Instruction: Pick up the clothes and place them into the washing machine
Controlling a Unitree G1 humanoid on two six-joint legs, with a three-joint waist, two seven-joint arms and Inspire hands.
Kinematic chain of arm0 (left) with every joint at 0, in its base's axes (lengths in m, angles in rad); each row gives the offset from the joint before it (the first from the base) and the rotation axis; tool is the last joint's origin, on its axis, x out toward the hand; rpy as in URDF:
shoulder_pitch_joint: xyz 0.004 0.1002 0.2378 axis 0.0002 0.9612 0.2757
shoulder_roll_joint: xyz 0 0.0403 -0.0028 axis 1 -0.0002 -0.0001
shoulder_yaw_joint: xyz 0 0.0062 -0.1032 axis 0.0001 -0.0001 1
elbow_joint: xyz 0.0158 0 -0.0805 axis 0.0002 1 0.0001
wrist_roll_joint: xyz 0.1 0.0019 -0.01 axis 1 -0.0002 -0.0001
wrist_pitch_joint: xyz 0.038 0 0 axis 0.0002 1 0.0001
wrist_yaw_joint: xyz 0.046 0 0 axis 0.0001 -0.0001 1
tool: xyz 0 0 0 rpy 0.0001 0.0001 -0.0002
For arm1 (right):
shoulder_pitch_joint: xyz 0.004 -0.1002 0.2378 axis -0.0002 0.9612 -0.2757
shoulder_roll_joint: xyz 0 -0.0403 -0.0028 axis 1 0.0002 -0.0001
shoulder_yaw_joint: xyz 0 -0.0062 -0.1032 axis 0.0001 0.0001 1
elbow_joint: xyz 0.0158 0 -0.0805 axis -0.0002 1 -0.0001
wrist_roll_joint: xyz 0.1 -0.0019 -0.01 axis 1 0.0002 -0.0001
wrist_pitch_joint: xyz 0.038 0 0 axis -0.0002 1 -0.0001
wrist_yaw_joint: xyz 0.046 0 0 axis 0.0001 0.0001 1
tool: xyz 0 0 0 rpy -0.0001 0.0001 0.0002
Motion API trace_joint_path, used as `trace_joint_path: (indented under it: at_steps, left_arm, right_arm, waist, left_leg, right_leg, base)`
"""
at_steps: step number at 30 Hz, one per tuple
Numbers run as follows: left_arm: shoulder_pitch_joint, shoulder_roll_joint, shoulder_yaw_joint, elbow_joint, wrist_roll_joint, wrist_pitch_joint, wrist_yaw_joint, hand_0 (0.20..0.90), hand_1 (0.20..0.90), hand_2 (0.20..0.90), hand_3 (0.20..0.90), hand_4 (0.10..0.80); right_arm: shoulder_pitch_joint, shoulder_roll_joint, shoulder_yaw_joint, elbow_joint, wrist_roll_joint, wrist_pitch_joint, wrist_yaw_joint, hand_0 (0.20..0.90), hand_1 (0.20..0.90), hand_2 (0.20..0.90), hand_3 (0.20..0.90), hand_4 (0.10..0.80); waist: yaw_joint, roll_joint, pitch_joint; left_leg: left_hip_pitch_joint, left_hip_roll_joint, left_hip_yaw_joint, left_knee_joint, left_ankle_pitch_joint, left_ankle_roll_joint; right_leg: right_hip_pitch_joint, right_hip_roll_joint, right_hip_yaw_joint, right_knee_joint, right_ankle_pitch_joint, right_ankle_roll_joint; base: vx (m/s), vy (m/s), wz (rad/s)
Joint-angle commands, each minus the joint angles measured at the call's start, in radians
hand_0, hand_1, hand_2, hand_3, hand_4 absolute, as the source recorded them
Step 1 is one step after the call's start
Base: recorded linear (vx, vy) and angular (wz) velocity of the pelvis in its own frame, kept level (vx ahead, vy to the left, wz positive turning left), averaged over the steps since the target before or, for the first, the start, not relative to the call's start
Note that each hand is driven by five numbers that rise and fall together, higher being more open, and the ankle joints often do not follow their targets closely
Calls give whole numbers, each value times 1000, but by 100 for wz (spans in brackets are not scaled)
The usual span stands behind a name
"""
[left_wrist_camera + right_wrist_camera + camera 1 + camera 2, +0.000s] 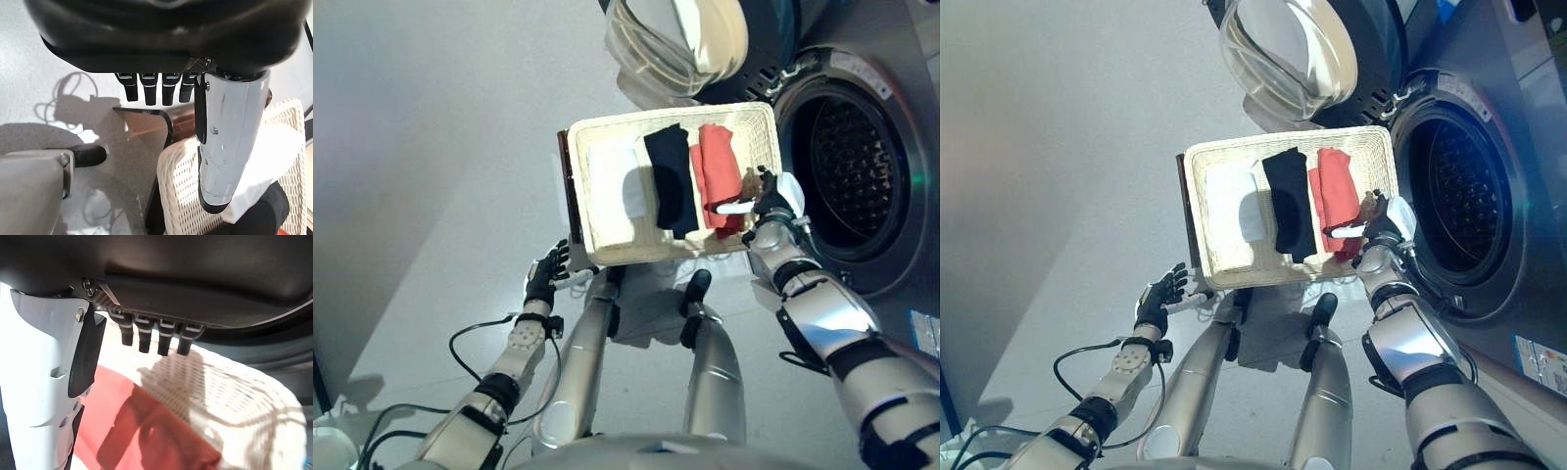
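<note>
A shallow wicker basket (646,257) holds a white cloth (612,181), a black cloth (673,181) and a red cloth (720,171) side by side. My right hand (766,201) is at the basket's right edge, over the red cloth, open with straight fingers (146,340) and its white-covered thumb (39,382) beside them. The red cloth (146,431) lies just below the hand, not held. My left hand (546,274) hangs open near the basket's near left corner, holding nothing; its fingers (151,90) are straight.
The washing machine's drum (852,176) stands open right of the basket, its glass door (680,39) swung open behind the basket. The dark brown box (566,181) shows along the basket's left edge. Grey floor (431,147) spreads to the left.
</note>
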Motion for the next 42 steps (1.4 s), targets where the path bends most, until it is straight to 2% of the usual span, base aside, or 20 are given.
trace_joint_path:
  at_steps: [1, 8, 18, 19, 20, 21, 22, 24, 26, 27, 34, 42]
  left_arm:
    - [30, 23, -10, -89, -8, -82, 31, 900, 900, 900, 900, 800]
    - [29, 24, -20, -113, -23, -88, 34, 900, 900, 900, 900, 800]
    - [12, 19, -48, -131, -26, -91, 56, 900, 900, 900, 900, 800]
    - [12, 16, -48, -135, -31, -91, 56, 900, 900, 900, 900, 800]
    - [14, 14, -50, -136, -33, -88, 57, 900, 900, 900, 900, 800]
    - [16, 10, -52, -134, -33, -87, 59, 900, 900, 900, 900, 800]
    - [16, 7, -56, -129, -31, -86, 62, 900, 900, 900, 900, 800]
    - [13, 0, -64, -108, -29, -86, 64, 900, 900, 900, 900, 800]
    - [11, -8, -71, -87, -29, -86, 69, 900, 900, 900, 900, 800]
    - [8, -11, -75, -83, -32, -86, 70, 900, 900, 900, 900, 800]
    - [-8, -19, -80, -33, -28, -87, 92, 900, 900, 900, 900, 800]
    - [-11, -27, -71, 72, -34, -74, 85, 900, 900, 900, 900, 800]
  right_arm:
    - [-107, -118, 57, -9, -10, -23, -68, 900, 900, 900, 900, 800]
    - [-143, -160, 59, 2, -5, -21, -80, 900, 900, 900, 900, 800]
    - [-197, -200, 71, 42, -23, -5, -105, 900, 900, 900, 900, 800]
    - [-198, -200, 76, 41, -28, -4, -108, 812, 812, 812, 812, 737]
    - [-198, -199, 80, 43, -36, 1, -107, 755, 755, 755, 755, 696]
    - [-196, -194, 84, 42, -44, 3, -108, 584, 584, 584, 584, 575]
    - [-193, -188, 89, 43, -54, 7, -110, 507, 507, 507, 507, 520]
    - [-186, -177, 97, 48, -76, 13, -112, 417, 417, 417, 417, 455]
    - [-184, -165, 107, 52, -97, 21, -122, 233, 233, 233, 233, 324]
    - [-179, -157, 111, 54, -107, 26, -127, 200, 200, 200, 200, 300]
    - [-152, -112, 124, 46, -153, 41, -139, 200, 200, 200, 200, 300]
    - [-120, -108, 78, 8, -76, 18, -112, 200, 200, 200, 200, 300]
  waist:
    - [8, 63, -16]
    - [27, 83, 6]
    - [45, 135, 16]
    - [47, 141, 15]
    - [49, 146, 16]
    - [49, 149, 18]
    - [48, 151, 19]
    - [45, 156, 21]
    - [43, 159, 21]
    - [42, 160, 23]
    - [28, 158, 29]
    - [4, 138, 21]
  left_leg:
    - [-43, -36, -34, 94, -124, -74]
    - [-92, -45, -35, 73, -105, -75]
    - [-211, -63, -38, 139, -113, -72]
    - [-225, -65, -38, 153, -117, -70]
    - [-237, -68, -39, 170, -121, -68]
    - [-247, -69, -36, 182, -124, -67]
    - [-256, -72, -33, 193, -127, -65]
    - [-264, -75, -34, 199, -130, -63]
    - [-270, -75, -34, 200, -129, -63]
    - [-272, -75, -33, 198, -127, -63]
    - [-251, -72, -33, 159, -106, -66]
    - [-168, -53, -22, 74, -77, -73]
  right_leg:
    - [104, 22, 5, -27, -98, -4]
    - [65, 10, -1, -42, -84, 1]
    - [-76, -17, 15, 77, -111, -4]
    - [-90, -20, 19, 93, -116, -4]
    - [-106, -23, 24, 113, -121, -6]
    - [-115, -27, 26, 125, -125, -7]
    - [-123, -29, 29, 136, -129, -8]
    - [-134, -33, 33, 147, -131, -9]
    - [-143, -36, 37, 151, -132, -12]
    - [-144, -35, 38, 150, -132, -14]
    - [-133, -25, 38, 124, -120, -15]
    - [-70, -2, 41, 39, -80, -10]
  base:
    - [22, 28, 8]
    - [14, 20, 6]
    - [5, 41, 10]
    - [0, 52, 10]
    - [3, 50, 16]
    - [7, 34, 13]
    - [12, 28, 10]
    - [16, 22, 4]
    - [10, 10, 2]
    - [0, 0, 0]
    - [0, 0, 0]
    - [9, -3, -7]
